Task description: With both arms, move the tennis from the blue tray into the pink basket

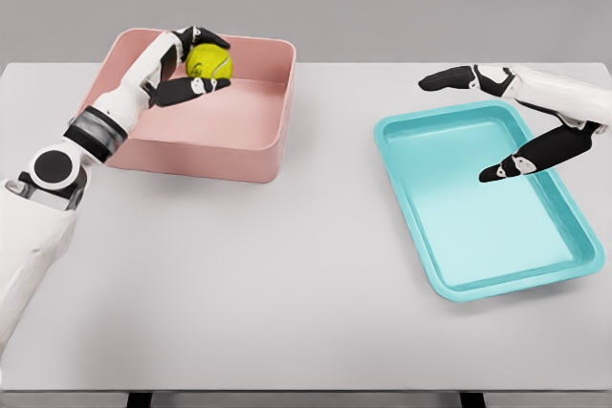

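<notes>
A yellow-green tennis ball (208, 62) is held over the inside of the pink basket (251, 131) at the table's back left. My left hand (196, 64) is shut on the ball, black fingers above and below it, just above the basket's floor. The blue tray (459, 274) lies on the right side of the table with nothing in it. My right hand (497, 126) hangs over the tray's far right part, fingers spread, holding nothing.
The basket and the tray rest on a white table (287, 274), with a wide bare strip between them and in front. The table's front edge runs along the bottom of the picture.
</notes>
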Tool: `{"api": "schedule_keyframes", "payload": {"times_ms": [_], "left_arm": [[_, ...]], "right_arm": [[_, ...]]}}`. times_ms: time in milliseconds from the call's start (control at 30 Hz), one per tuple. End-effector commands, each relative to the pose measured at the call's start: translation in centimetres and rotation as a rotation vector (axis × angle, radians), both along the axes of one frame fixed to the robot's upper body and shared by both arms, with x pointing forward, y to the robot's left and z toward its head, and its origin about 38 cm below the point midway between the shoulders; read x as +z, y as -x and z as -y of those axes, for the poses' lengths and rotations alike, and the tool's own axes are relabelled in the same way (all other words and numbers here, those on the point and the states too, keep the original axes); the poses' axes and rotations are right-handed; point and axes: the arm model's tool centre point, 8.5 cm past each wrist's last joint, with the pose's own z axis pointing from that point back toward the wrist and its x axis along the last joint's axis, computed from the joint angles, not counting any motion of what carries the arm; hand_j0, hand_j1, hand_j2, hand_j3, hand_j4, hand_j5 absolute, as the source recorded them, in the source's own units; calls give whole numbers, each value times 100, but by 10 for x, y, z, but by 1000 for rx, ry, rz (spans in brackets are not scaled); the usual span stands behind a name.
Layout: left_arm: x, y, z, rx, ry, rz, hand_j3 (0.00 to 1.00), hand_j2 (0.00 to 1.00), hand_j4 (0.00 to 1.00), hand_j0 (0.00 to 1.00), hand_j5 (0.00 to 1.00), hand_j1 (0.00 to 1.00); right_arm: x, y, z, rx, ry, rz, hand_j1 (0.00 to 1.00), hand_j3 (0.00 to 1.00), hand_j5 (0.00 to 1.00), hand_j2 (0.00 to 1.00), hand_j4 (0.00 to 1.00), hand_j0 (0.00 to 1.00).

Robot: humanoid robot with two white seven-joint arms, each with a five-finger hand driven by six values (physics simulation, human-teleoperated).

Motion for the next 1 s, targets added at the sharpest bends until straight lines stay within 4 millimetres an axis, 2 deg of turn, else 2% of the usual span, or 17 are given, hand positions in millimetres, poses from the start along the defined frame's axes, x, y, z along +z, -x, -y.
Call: {"api": "schedule_keyframes", "payload": {"times_ms": [0, 33, 100, 300, 367, 400, 467, 500, 600, 700, 767, 867, 967], "left_arm": [[-2, -1, -1, 4, 0, -6, 73, 73, 73, 73, 73, 73], [-2, -1, -2, 6, 0, -5, 88, 88, 88, 88, 88, 88], [-2, -1, -2, 5, -2, -5, 98, 98, 98, 98, 98, 98], [6, 3, -3, -12, -2, 32, 100, 100, 100, 100, 100, 100], [26, 16, 9, -88, 19, 156, 100, 100, 100, 100, 100, 100], [34, 25, 6, -118, 11, 223, 100, 100, 100, 100, 100, 100], [50, 59, -8, -212, -22, 397, 100, 100, 100, 100, 100, 100], [53, 73, -14, -240, -40, 426, 100, 100, 100, 100, 100, 100], [58, 94, -41, -256, -144, 414, 100, 100, 100, 100, 100, 100], [55, 108, -81, -210, -250, 367, 100, 100, 100, 100, 100, 100], [54, 115, -101, -183, -298, 343, 100, 100, 100, 100, 100, 100], [50, 121, -115, -171, -338, 309, 100, 100, 100, 100, 100, 100], [52, 122, -118, -162, -343, 311, 100, 100, 100, 100, 100, 100]], "right_arm": [[0, 0, 0, -1, -8, -5, 100, 100, 100, 100, 100, 100], [0, 0, 0, -1, -8, -5, 100, 100, 100, 100, 100, 100], [0, 0, 0, -1, -8, -5, 100, 100, 100, 100, 100, 100], [0, 0, 0, -1, -6, -6, 100, 100, 100, 100, 100, 100], [0, 0, 1, -2, -6, -6, 100, 100, 100, 100, 100, 100], [0, 0, 0, -1, -6, -6, 100, 100, 100, 100, 100, 100], [0, 0, 0, -1, -6, -7, 100, 100, 100, 100, 100, 100], [-1, 0, 0, -1, -7, -9, 100, 100, 100, 100, 100, 100], [-3, 0, 0, -2, -6, -13, 100, 100, 100, 100, 100, 100], [-3, 0, 0, -2, -6, -13, 100, 100, 100, 100, 100, 100], [-3, 0, 0, -2, -6, -13, 100, 100, 100, 100, 100, 100], [-3, 0, 1, -2, -5, -12, 100, 100, 100, 100, 100, 100], [-4, 1, 0, -1, -6, -15, 100, 100, 100, 100, 100, 100]]}}
